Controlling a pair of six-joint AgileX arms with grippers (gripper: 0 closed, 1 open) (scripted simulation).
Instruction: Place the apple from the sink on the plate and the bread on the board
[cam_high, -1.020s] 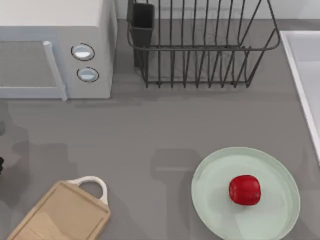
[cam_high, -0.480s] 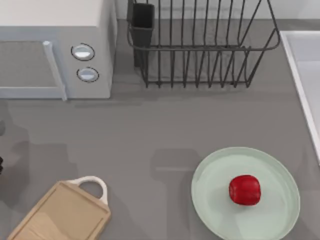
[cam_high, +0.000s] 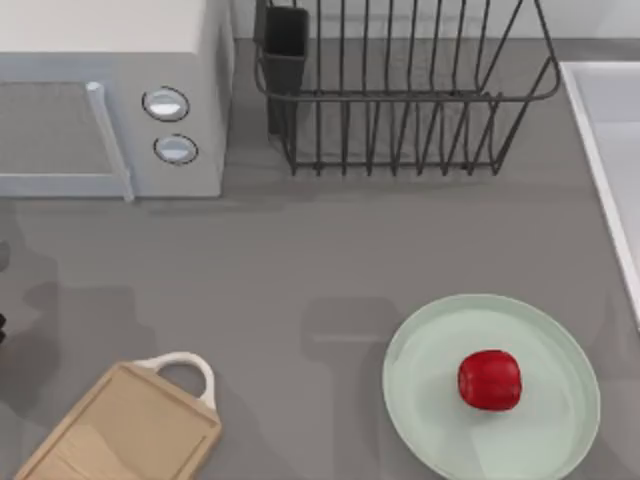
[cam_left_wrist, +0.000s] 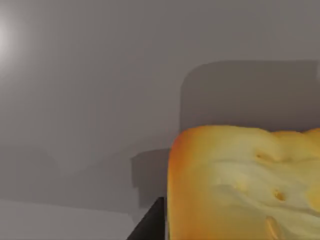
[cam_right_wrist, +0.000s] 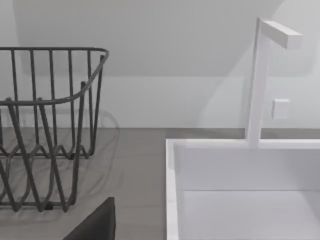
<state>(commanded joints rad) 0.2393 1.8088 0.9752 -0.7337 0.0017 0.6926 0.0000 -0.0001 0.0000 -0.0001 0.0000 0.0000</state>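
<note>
- Half done by the look of it: small glossy red apple (cam_high: 489, 380) sits on the large round pale mint-green plate (cam_high: 430, 400), a bit off-centre, well apart from the pale white sink basin w/ raised rim (cam_high: 600, 130).
- Step in hand, my read: the bread half. Golden-yellow toasted bread chunk w/ browned edges (cam_left_wrist: 245, 185) looms right up against the left wrist cam, grey counter (cam_left_wrist: 90, 100) behind it.
- Left gripper: likely carrying the bread, but whether it's spread or pinching the chunk I cannot tell; a dark sliver beside the bread may be a gripper part, not sure.
- Light tan wooden rectangular cutting board w/ white loop handle (cam_high: 120, 430) lies bare, nothing on it yet.
- Next move calls for: bring the bread over the board's flat middle, away from the loop handle, lower till it rests, then let go.
- Right gripper: only a dark fingertip visible, cannot tell state. Its wrist cam faces the sink w/ a white tap post (cam_right_wrist: 257, 75), dark wire dish rack (cam_right_wrist: 45, 130) off to one side; seems parked.
- Edges & room: board runs off the top view's lower edge, so usable area there is unclear. Wide open counter btwn board and plate; white-grey microwave (cam_high: 110, 100) and rack sit well apart from the board.
</note>
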